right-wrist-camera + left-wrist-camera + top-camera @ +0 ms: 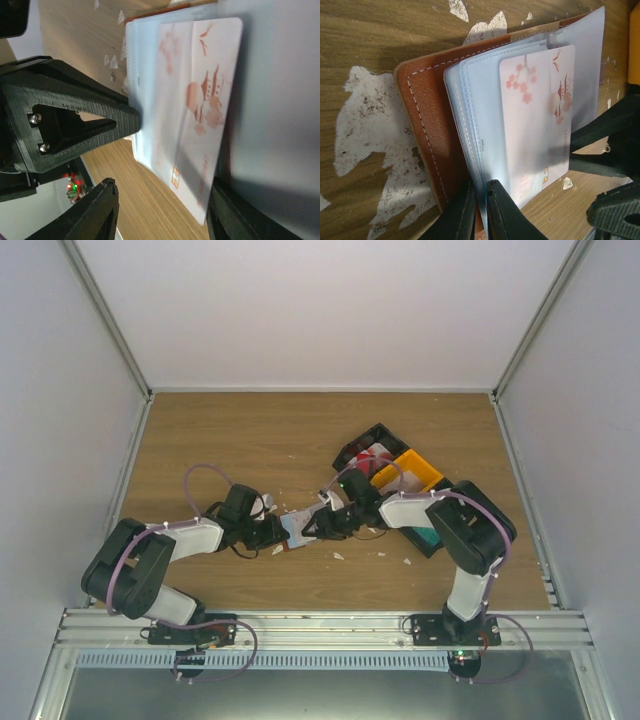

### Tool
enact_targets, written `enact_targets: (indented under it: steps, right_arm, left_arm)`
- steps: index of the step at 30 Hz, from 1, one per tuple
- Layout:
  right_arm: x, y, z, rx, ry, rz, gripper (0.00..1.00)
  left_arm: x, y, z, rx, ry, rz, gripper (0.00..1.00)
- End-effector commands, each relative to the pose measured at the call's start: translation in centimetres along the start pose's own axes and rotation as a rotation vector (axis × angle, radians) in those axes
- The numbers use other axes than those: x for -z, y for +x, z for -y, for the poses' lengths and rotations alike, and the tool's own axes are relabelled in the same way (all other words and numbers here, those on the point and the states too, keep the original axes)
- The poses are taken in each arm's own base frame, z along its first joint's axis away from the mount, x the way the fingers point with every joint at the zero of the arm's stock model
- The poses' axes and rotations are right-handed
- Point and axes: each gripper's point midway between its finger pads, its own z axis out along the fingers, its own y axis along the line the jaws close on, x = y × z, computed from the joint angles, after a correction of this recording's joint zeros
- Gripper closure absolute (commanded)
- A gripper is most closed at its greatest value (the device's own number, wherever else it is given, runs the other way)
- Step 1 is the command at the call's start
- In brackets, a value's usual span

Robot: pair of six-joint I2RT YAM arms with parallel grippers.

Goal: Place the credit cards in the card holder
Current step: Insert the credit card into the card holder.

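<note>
1. The pink card (537,125), printed with blossoms and a pagoda, is lying among the pale-blue sleeves (480,110) of the holder (427,125). It appears to be partly under one sleeve, with its near end sticking out. How deep it is sitting cannot be told.
2. The holder is lying open on the bench (230,440), midway between the two arms, with its brown leather cover facing down and its sleeves fanning upward.
3. The left fingers (267,531) are clenching the holder's near edge, sleeves pinched between them. They are probably anchoring it so that it is not sliding while a card is going in.
4. The right fingers (325,523) are standing released and well apart, gripping nothing. One is sitting just beside the card's protruding end, seemingly placed for nudging it further home.
5. Behind the right arm, a black bin (352,448) is holding the red-and-white card (376,456), and an orange bin (415,473) is sitting just beside it.
6. A teal card (425,537) is showing from under the right arm. It appears to be lying in another black compartment, though the arm is hiding most of it.
7. By this reading, one card is going in and at least three are waiting.
8. White scraps (340,556) are littering the bench near the holder.
</note>
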Motion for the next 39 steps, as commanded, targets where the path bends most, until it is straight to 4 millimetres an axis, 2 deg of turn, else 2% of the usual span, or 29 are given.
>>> enact_targets:
  steps: [1, 4, 8, 16, 19, 27, 32, 39]
  right_arm:
    - [1.3, 1.1, 1.8, -0.002, 0.153, 0.003, 0.51]
    - [2.5, 0.5, 2.0, 0.021, 0.229, 0.040, 0.50]
    - [3.9, -1.5, 2.2, 0.066, 0.346, 0.104, 0.51]
    - [2.7, -3.6, 1.3, 0.156, 0.354, 0.103, 0.72]
    - [1.7, -3.4, 1.3, 0.169, 0.358, 0.075, 0.74]
    - [0.0, -2.5, 2.3, 0.156, 0.366, 0.026, 0.69]
    - [-1.0, -1.5, 1.4, 0.159, 0.261, -0.014, 0.72]
    - [-1.3, -2.0, 0.5, 0.175, 0.222, -0.003, 0.74]
  left_arm:
    - [-0.5, 1.1, -2.0, 0.027, -0.062, -0.023, 0.87]
    - [-0.4, 0.9, -1.9, 0.023, -0.060, -0.021, 0.87]
    - [-0.4, 0.9, -1.8, 0.023, -0.059, -0.023, 0.87]
    - [-0.4, 0.8, -1.7, 0.026, -0.057, -0.017, 0.87]
    - [-0.4, 0.7, -1.6, 0.026, -0.055, -0.015, 0.87]
    - [-0.6, 0.8, -1.8, 0.030, -0.058, -0.021, 0.87]
    - [-0.6, 0.8, -1.7, 0.027, -0.055, -0.023, 0.87]
    - [-0.7, 0.9, -1.7, 0.028, -0.051, -0.025, 0.87]
